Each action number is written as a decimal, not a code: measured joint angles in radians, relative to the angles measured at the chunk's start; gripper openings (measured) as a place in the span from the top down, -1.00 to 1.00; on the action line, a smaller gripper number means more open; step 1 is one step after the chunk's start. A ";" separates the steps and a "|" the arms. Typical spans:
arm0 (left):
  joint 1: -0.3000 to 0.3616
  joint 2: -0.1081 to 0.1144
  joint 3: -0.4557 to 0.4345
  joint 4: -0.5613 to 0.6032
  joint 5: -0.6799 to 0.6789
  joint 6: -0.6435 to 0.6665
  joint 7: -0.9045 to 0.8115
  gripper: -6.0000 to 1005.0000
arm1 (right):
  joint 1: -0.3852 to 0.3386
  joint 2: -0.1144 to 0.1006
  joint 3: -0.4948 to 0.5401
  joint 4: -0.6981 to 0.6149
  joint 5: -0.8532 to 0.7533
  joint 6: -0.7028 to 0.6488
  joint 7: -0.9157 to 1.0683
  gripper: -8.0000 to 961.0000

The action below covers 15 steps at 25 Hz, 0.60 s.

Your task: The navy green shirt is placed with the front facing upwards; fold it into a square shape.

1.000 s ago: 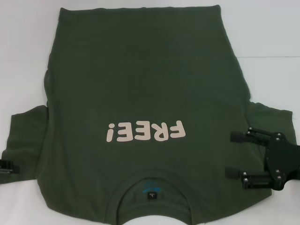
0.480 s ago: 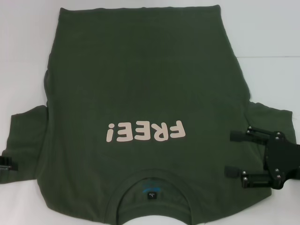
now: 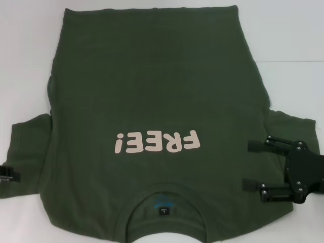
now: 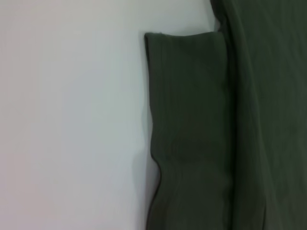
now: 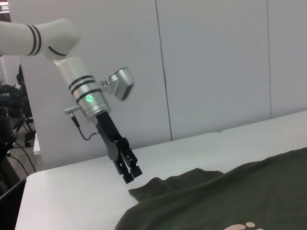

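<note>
left tool (image 5: 130, 173) by shirt (image 3: 152, 101) sleeve

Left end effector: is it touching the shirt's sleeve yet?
Apart. The right wrist view shows the left end effector hanging above the table, a clear gap between its tips and the navy green shirt.

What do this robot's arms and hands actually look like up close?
The left arm is glossy white with black stripe rings, then a silver wrist bearing a green light, a small silver camera box and a thin black cable. Its left hand is slim and black. The right hand is black too: a flat plate with silver screws and two long parallel fingers.
</note>
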 joint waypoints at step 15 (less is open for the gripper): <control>-0.008 -0.004 0.002 -0.008 0.058 -0.011 -0.002 -0.74 | 0.004 -0.001 0.000 0.002 0.000 0.006 -0.011 -0.97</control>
